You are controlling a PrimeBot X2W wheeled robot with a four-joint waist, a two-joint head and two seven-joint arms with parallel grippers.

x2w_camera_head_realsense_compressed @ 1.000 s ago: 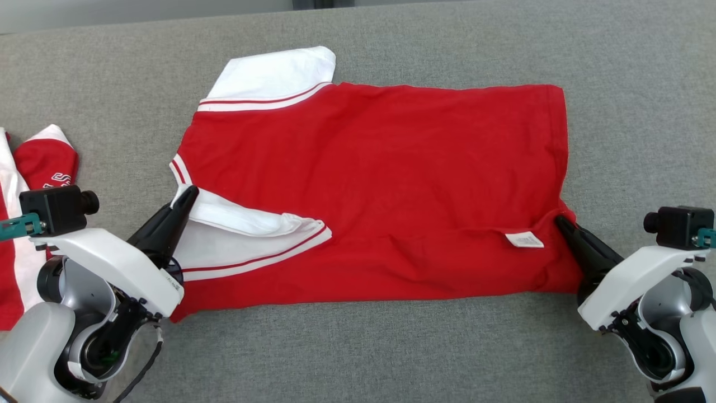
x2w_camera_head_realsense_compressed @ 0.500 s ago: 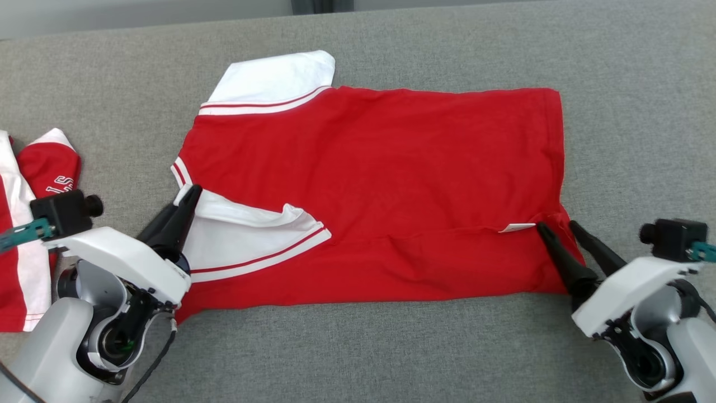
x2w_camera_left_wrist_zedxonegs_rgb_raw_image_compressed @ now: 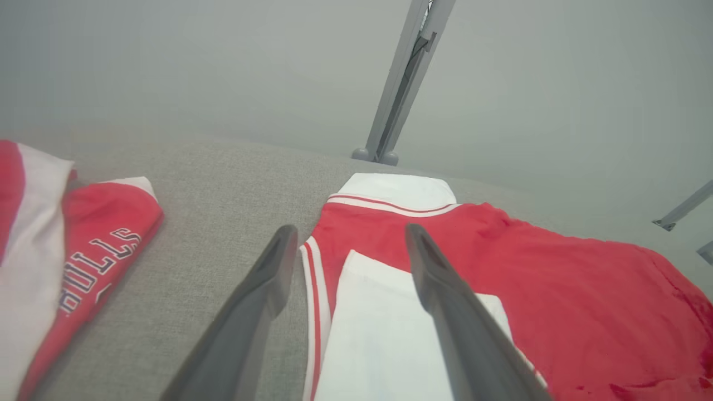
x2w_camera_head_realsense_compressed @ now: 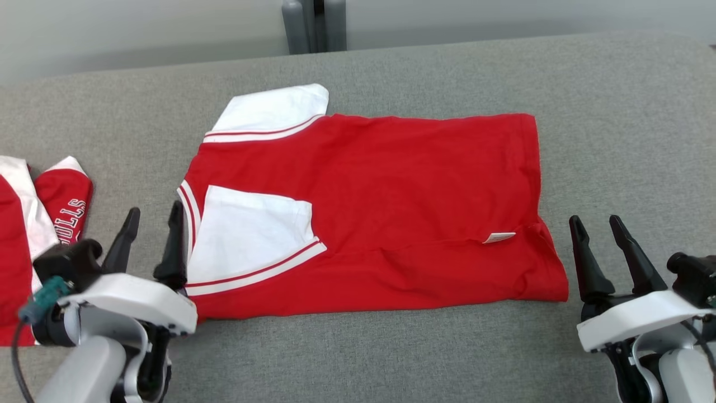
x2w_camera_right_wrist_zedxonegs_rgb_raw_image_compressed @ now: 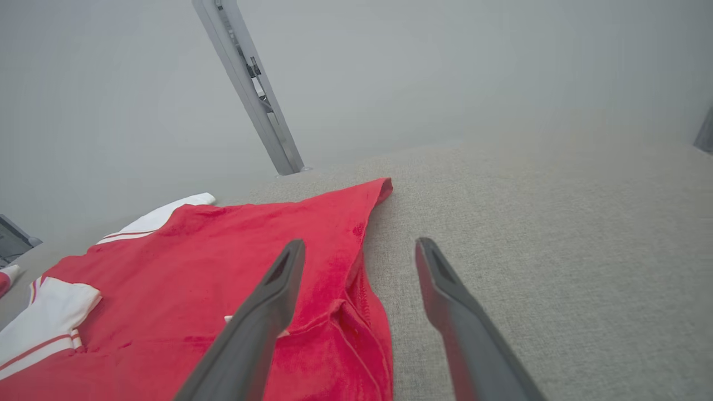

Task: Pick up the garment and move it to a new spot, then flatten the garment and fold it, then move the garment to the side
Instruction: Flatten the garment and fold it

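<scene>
Table [x2w_camera_head_realsense_compressed: 391,352]: grey cloth top. Garment [x2w_camera_head_realsense_compressed: 403,184]: red/white shirt, ctr of table, near long edge folded over, flat. Left gripper [x2w_camera_head_realsense_compressed: 156,209] by white sleeve [x2w_camera_head_realsense_compressed: 251,235], right gripper [x2w_camera_head_realsense_compressed: 594,219] just beside hem; both spread, empty. Next fold, est.: pinch all layers at corners, lift in sync, edges aligned. Label [x2w_camera_head_realsense_compressed: 499,237] nr hem.

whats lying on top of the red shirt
A white sleeve lies folded onto the red shirt, plus a small white tag; the layers underneath are covered.

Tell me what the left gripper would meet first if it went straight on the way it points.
Likely the garment: its striped edge lies between the fingers of the left gripper. Height above it is unclear.
</scene>
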